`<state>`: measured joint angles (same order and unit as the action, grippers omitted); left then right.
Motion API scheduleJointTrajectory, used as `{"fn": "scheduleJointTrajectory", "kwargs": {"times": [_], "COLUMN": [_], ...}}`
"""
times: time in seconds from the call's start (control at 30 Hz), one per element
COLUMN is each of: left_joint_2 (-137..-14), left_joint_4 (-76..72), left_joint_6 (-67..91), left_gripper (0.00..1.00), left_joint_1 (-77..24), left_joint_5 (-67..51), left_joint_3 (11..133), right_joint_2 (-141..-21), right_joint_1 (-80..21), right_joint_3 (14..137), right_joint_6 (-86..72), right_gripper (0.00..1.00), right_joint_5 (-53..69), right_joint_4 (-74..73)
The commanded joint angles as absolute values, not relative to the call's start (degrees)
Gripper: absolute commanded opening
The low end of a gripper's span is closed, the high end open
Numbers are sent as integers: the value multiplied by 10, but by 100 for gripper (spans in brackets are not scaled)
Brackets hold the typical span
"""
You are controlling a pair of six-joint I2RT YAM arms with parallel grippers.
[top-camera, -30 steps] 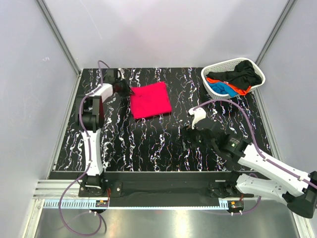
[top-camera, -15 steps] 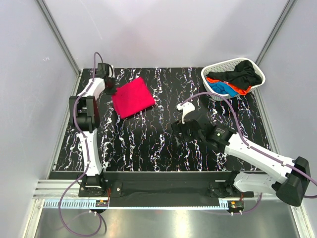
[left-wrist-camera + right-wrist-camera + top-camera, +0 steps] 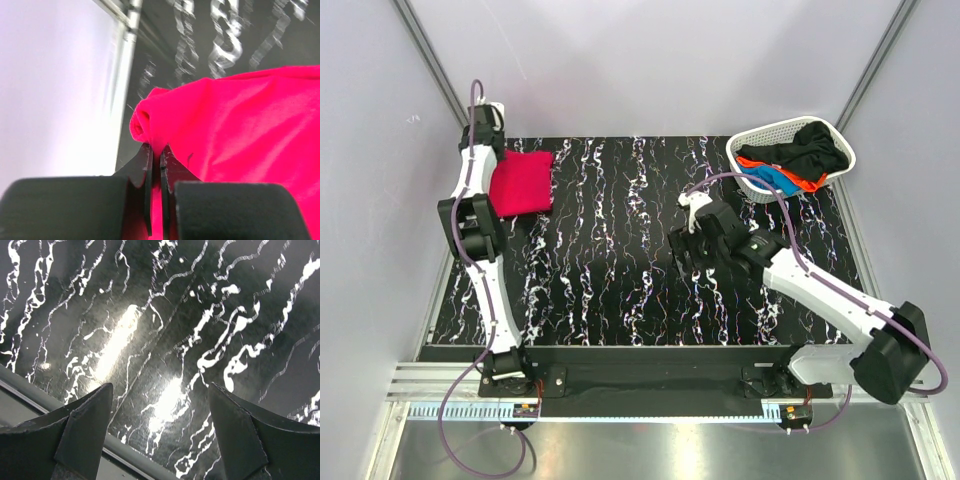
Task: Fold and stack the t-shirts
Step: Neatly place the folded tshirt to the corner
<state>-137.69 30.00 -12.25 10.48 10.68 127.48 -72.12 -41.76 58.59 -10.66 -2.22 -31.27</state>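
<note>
So, L gripper (image 3: 155, 152) is clamped down on the bunched edge of the pinkish-red t-shirt (image 3: 520, 180), fingers (image 3: 148, 165) nearly touching w/ cloth pinched between them. That shirt lies folded at the far-left corner of the black marbled table (image 3: 620, 290), right beside the left wall (image 3: 390, 200). R gripper (image 3: 160, 387) hangs over bare tabletop, mid-right, fingers spread wide, nothing in it. Over at the far-right corner the white basket (image 3: 760, 130) holds the black t-shirt (image 3: 812, 148), blue t-shirt (image 3: 758, 178) and orange t-shirt (image 3: 802, 185), all piled up unfolded.

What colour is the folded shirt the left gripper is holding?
Bright pinkish-red, plain; the folded shirt shows best in the left wrist view.
</note>
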Motion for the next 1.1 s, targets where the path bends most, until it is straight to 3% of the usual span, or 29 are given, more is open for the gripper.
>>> {"fn": "scheduleJointTrajectory", "kwargs": {"times": [0.0, 0.33, 0.7, 1.07], "left_joint_2": [-1405, -1463, -1514, -1526], "left_joint_4": [215, 59, -9, -14], "left_joint_6": [-139, -104, 30, 76], "left_gripper": [0, 0, 0, 0], "left_joint_1": [117, 123, 123, 123], "left_joint_5": [93, 20, 148, 169], "left_joint_3": [1303, 1335, 1387, 1412], "right_joint_2": [-751, -789, -799, -801], "right_joint_1": [-405, -367, -356, -353], "right_joint_3": [626, 639, 630, 630], "right_joint_6": [-69, -55, -61, -69], "right_gripper": [83, 83, 82, 82], "right_joint_5": [25, 56, 72, 74], "right_joint_4": [-303, -311, -317, -316]}}
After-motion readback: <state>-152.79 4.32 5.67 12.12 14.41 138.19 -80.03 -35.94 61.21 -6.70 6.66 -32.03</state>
